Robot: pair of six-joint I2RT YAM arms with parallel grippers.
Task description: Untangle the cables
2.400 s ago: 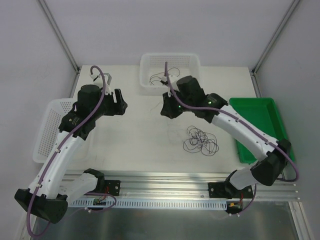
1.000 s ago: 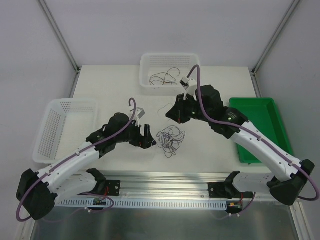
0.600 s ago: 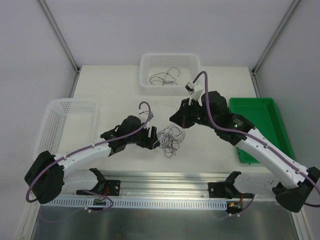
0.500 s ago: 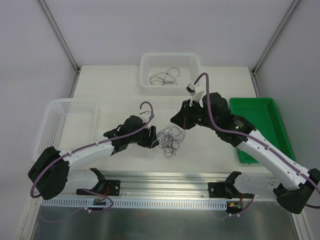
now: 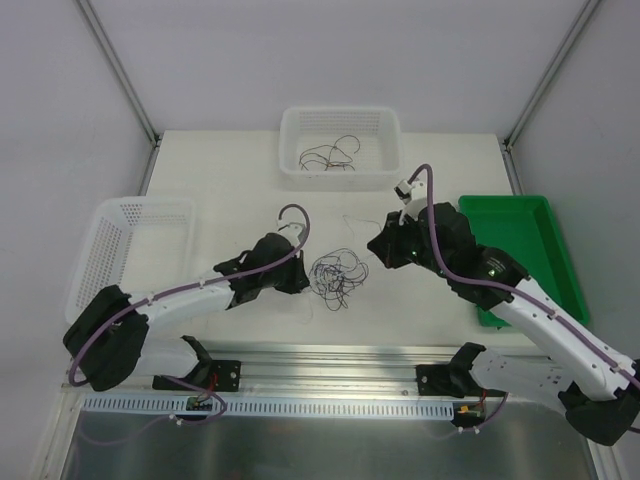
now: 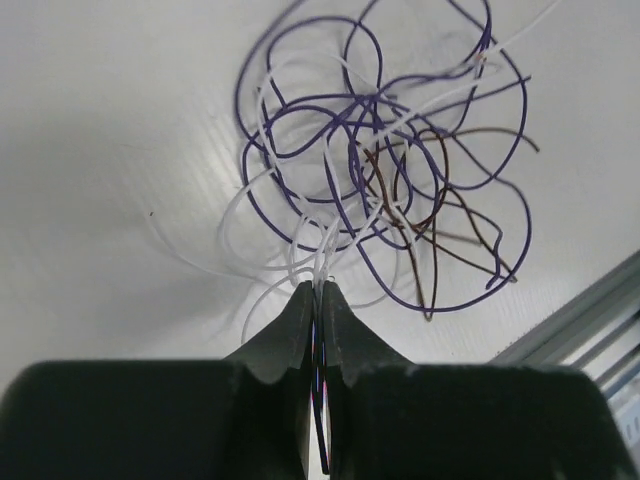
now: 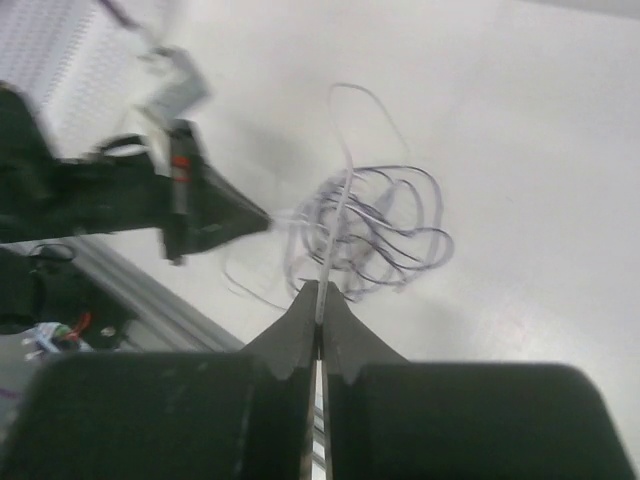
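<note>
Left wrist view showed the left jaws clamped on white strands of the cables [image 6: 380, 170], tangled on the desk [image 6: 100, 100] just ahead; the right jaws pinched one white strand [image 7: 340, 200].

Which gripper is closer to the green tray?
Right. The right gripper sits left of the green tray in the top view; the left gripper is farther off, beyond the cable tangle.

Purple, white and brown cables [image 6: 372, 168], green tray [image 5: 520, 245], 2 white perforated baskets [image 5: 100, 262], off-white table [image 5: 230, 180]
</note>
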